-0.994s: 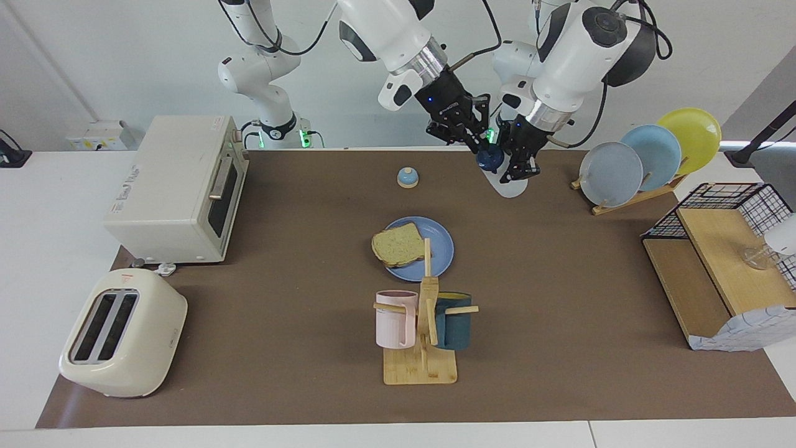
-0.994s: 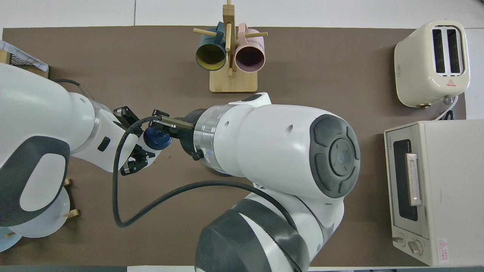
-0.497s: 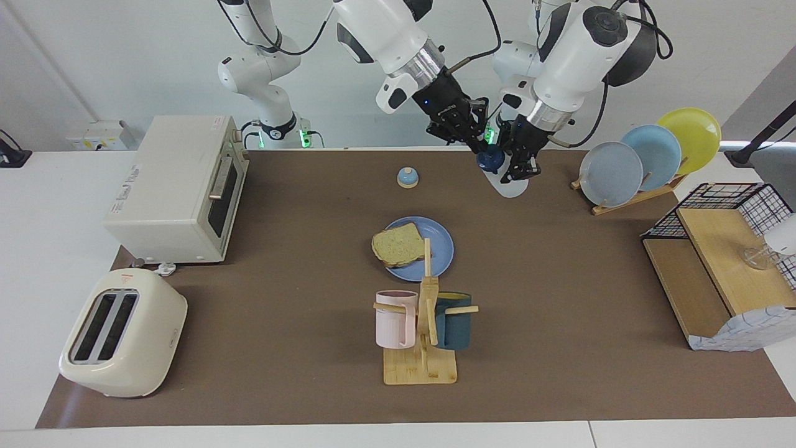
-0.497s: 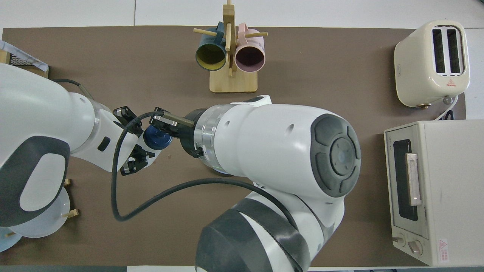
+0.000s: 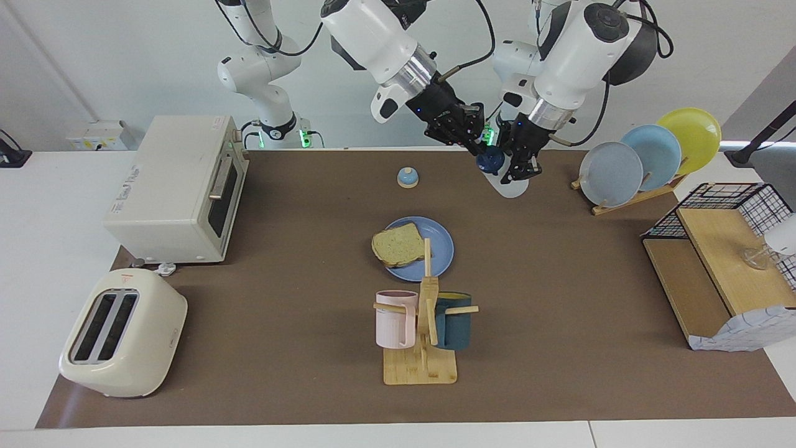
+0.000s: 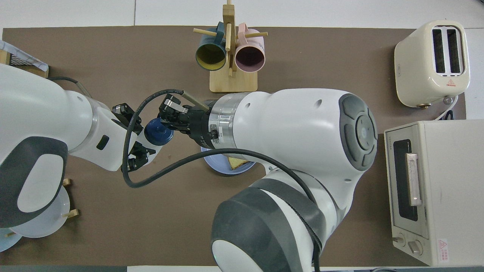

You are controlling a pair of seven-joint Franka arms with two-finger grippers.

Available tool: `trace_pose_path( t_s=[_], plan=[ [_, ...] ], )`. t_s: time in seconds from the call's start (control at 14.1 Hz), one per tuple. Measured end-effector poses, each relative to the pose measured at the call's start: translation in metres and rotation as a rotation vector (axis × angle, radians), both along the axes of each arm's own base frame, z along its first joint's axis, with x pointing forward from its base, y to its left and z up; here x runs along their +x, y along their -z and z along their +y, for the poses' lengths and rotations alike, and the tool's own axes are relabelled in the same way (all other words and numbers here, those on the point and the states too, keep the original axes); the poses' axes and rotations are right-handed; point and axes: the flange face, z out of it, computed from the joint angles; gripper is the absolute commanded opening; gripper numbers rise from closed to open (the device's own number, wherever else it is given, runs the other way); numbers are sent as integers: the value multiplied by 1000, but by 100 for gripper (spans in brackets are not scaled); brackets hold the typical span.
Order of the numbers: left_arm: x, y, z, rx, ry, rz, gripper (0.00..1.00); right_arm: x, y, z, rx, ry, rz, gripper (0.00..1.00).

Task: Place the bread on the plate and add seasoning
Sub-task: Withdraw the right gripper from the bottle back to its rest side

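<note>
The bread [image 5: 396, 244] lies on the blue plate [image 5: 435, 258] at the middle of the table; in the overhead view only a rim of the plate [image 6: 214, 166] and a corner of the bread [image 6: 236, 163] show under the right arm. The seasoning [image 5: 513, 186], a white bottle with a navy cap [image 5: 489, 160], hangs tilted above the table, left of the plate in the overhead view. My left gripper [image 5: 520, 170] is shut on its body. My right gripper [image 5: 477, 145] is shut on the cap [image 6: 158, 132]. In the overhead view the left gripper [image 6: 138, 148] sits beside the right gripper [image 6: 171, 118].
A small blue-domed bell [image 5: 407, 177] sits nearer the robots than the plate. The mug rack [image 5: 421, 328] stands farther out. A toaster oven [image 5: 180, 186] and toaster [image 5: 121, 333] are at the right arm's end; a plate rack [image 5: 647, 158] and wire shelf [image 5: 727, 261] at the left arm's.
The right arm has swung its wrist up and away from the robots while its gripper stays on the cap. That uncovers part of the plate and bread from overhead. The bottle has barely moved.
</note>
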Motion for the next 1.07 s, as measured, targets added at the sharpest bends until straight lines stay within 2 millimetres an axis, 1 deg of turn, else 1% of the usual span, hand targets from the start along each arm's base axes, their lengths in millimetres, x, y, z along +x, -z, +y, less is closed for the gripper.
trace_pose_path(
  t_s=[0.14, 0.28, 0.43, 0.5, 0.57, 0.64, 0.71, 0.92, 1.07],
  plan=[
    [1, 0, 1, 0, -8, 0, 0, 3, 0, -3, 36, 28, 22, 0],
    [-1, 3, 1, 6, -5, 14, 0, 13, -7, -15, 86, 90, 17, 0],
    [-4, 5, -4, 7, 5, 16, 0, 22, -9, -26, 118, 130, 28, 0],
    [-4, 4, -5, 6, 7, 15, 0, 24, -8, -30, 123, 137, 33, 0],
    [-5, 3, -5, 6, 7, 14, 0, 25, -7, -30, 123, 139, 36, 2],
    [-5, 3, -5, 5, 7, 13, 0, 24, -5, -30, 120, 136, 36, 63],
    [-5, 3, -5, 5, 7, 13, 0, 24, -1, -30, 112, 129, 34, 100],
    [-6, 7, -4, 10, 7, 23, 0, 21, 9, -36, 86, 114, 26, 100],
    [-6, 11, -2, 14, 6, 32, 0, 21, 17, -50, 26, 111, 3, 100]
  ],
)
